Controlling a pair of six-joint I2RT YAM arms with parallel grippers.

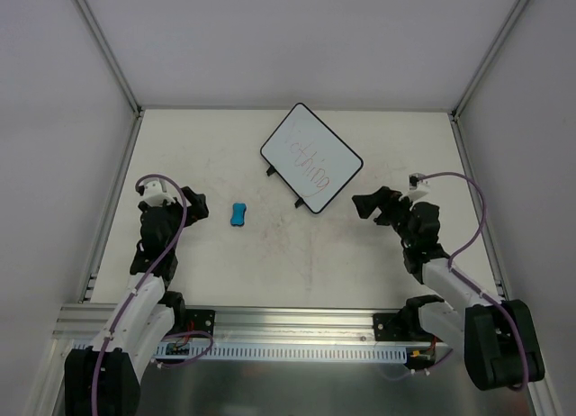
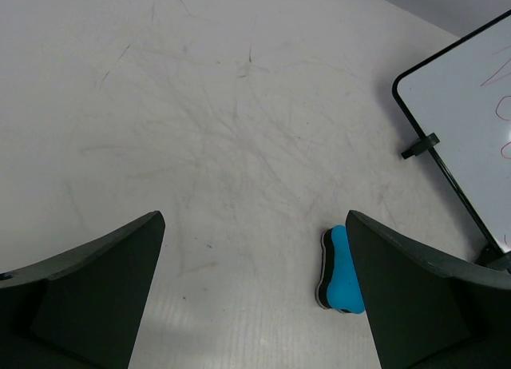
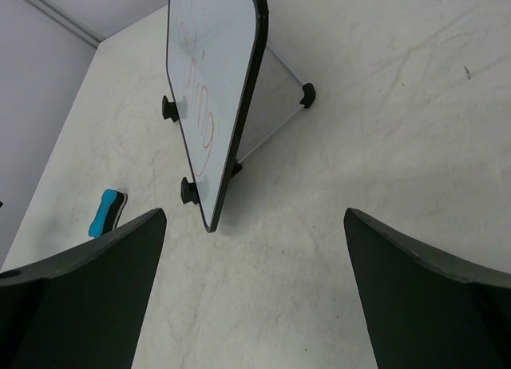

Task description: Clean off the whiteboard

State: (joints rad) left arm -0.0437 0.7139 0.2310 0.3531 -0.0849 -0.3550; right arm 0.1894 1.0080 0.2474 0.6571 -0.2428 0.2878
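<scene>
The whiteboard (image 1: 311,158), white with a thin black rim and red handwriting, stands tilted on small black feet at the back middle of the table. It also shows in the right wrist view (image 3: 209,89) and at the right edge of the left wrist view (image 2: 471,105). A small blue eraser (image 1: 238,215) lies on the table left of the board; it sits just inside the right finger in the left wrist view (image 2: 339,271). My left gripper (image 1: 196,204) is open and empty, left of the eraser. My right gripper (image 1: 367,205) is open and empty, right of the board's near corner.
White walls with metal corner posts (image 1: 108,51) enclose the table on three sides. An aluminium rail (image 1: 288,330) with the arm bases runs along the near edge. The tabletop (image 1: 297,254) is scuffed with faint marks.
</scene>
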